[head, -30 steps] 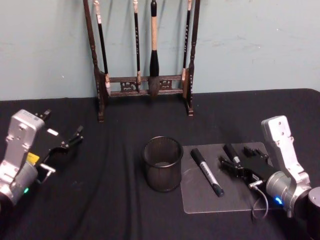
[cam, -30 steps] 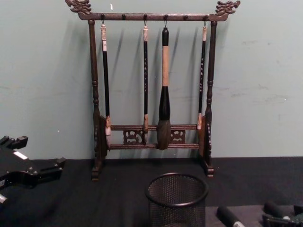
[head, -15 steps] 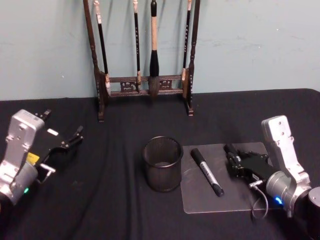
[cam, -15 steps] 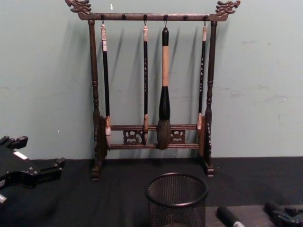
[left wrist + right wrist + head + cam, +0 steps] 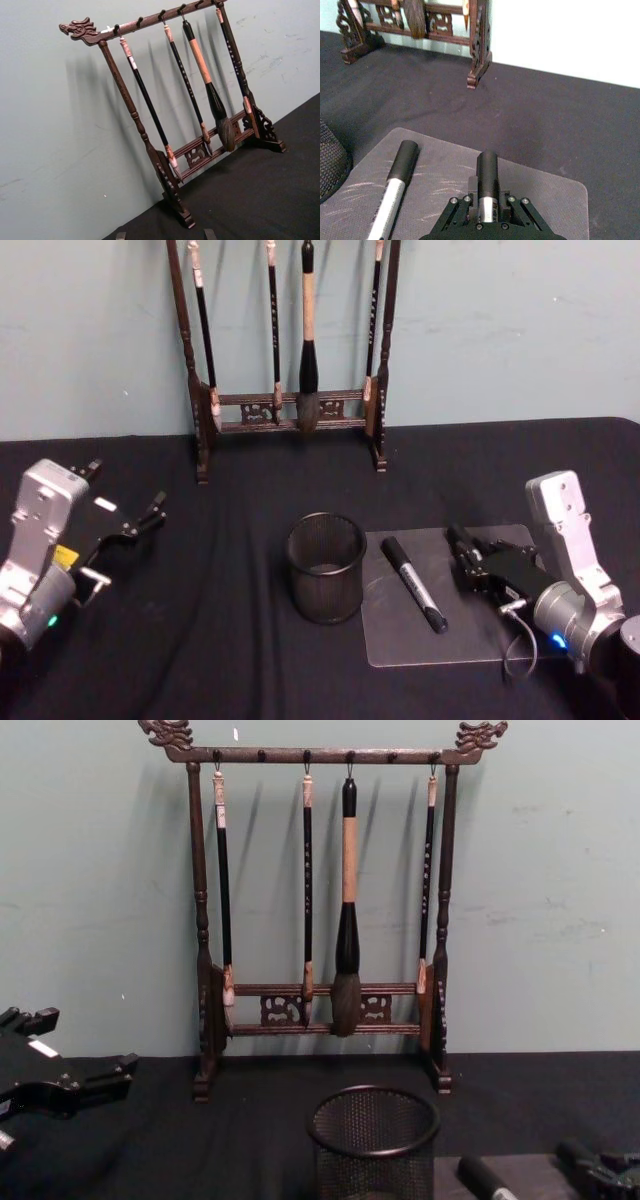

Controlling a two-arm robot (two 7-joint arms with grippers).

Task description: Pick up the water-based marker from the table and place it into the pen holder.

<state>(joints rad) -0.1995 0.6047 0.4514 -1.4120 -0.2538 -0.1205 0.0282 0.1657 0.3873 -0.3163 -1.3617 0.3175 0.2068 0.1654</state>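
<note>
Fingers of the left gripper (image 5: pixel 125 487) stand apart, parked over the left of the bench (image 5: pixel 250 660), well apart from the work. Mid-bench the pen holder (image 5: pixel 325 590) stands upright, just beside a clear mat (image 5: pixel 400 645). A spare marker (image 5: pixel 412 583) lies flat on the mat, between the holder and the right gripper (image 5: pixel 472 562), whose fingers are clamped on the marker (image 5: pixel 488 167). Its long axis runs forward, level; the holder lies to its left, so the carry likely crosses the spare and needs tilting upright.
</note>
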